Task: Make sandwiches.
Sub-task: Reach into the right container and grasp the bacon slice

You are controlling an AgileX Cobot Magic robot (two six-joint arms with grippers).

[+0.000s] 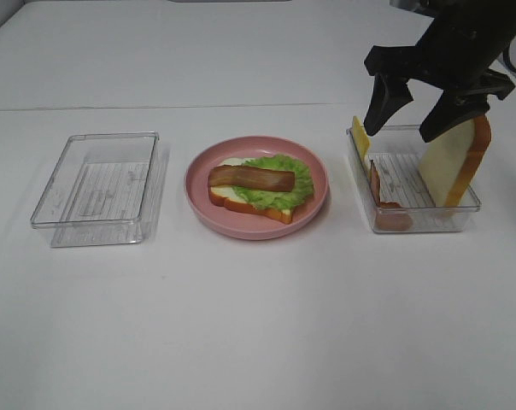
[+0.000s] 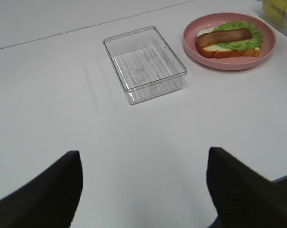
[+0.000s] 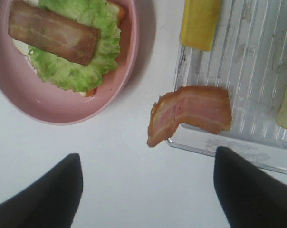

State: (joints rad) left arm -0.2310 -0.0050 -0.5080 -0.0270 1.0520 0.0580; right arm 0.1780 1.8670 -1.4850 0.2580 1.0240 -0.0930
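On the pink plate (image 1: 196,201) lies a bread slice (image 1: 266,207) with green lettuce (image 1: 284,184) and a bacon strip (image 1: 251,178) on top. The right clear tray (image 1: 420,220) holds a yellow cheese slice (image 1: 360,137), a second bacon strip (image 1: 376,184) leaning over its left wall, and an upright bread slice (image 1: 453,162). My right gripper (image 1: 416,115) hovers open and empty above this tray. In the right wrist view the gripper (image 3: 146,190) is above the bacon (image 3: 191,111) and cheese (image 3: 199,21). My left gripper (image 2: 143,190) is open and empty, out of the exterior view.
An empty clear tray (image 1: 96,184) stands left of the plate; it also shows in the left wrist view (image 2: 146,61), with the plate (image 2: 200,52) beyond it. The white table has a seam line across its far part.
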